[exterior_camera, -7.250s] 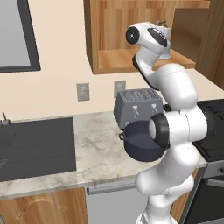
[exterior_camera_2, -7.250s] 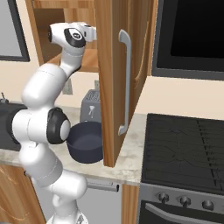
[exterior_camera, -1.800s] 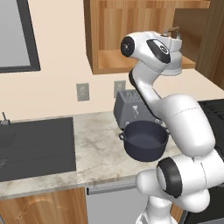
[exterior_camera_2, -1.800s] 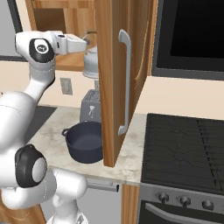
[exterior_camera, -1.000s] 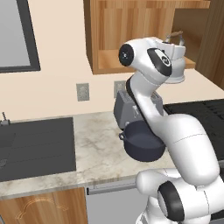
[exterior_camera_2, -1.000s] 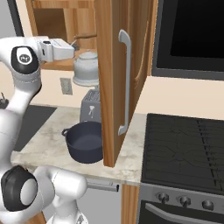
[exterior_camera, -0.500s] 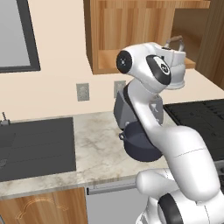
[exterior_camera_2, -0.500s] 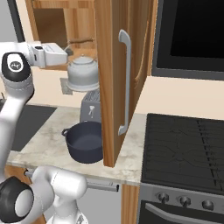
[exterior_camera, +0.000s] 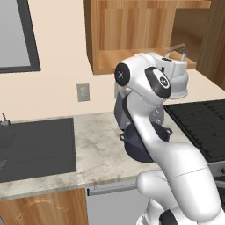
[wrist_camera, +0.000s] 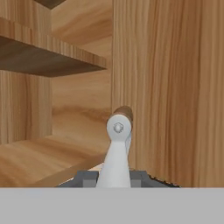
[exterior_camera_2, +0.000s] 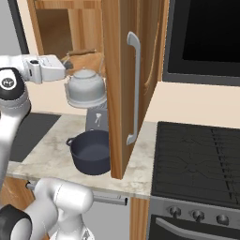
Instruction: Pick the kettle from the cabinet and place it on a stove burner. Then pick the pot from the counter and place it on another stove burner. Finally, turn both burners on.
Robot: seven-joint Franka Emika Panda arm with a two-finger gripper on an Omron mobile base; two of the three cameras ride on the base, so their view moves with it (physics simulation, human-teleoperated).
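The kettle (exterior_camera_2: 85, 89), a squat silver-white metal body with a domed lid, hangs upright in the air just outside the open cabinet (exterior_camera_2: 117, 70), above the pot (exterior_camera_2: 91, 151) and the toaster (exterior_camera_2: 97, 119); its tall wire handle arches upward, and the brown wooden bar (exterior_camera_2: 83, 52) at the top runs roughly level, lengthwise toward the arm. The gripper (exterior_camera_2: 65, 64) reaches in level from the left and is clamped on the handle's near metal strut, below that bar, so the kettle body hangs below and slightly to the right of the fingers. In the hand view the bar's round brown end and a pale metal handle strut (wrist_camera: 117, 148) stand directly ahead of the hand, with wood-grain shelves and walls behind. The cabinet is light-brown plank wood; its tall door stands swung open, edge toward the viewer, bearing a long silver bar handle (exterior_camera_2: 135, 89). The pot is wide, round, dark navy, lidless, with small loop side handles, and sits on the pale veined marble-look counter (exterior_camera: 99, 149). To the right lie the black cast-iron grates of the stove burners (exterior_camera_2: 197, 157).
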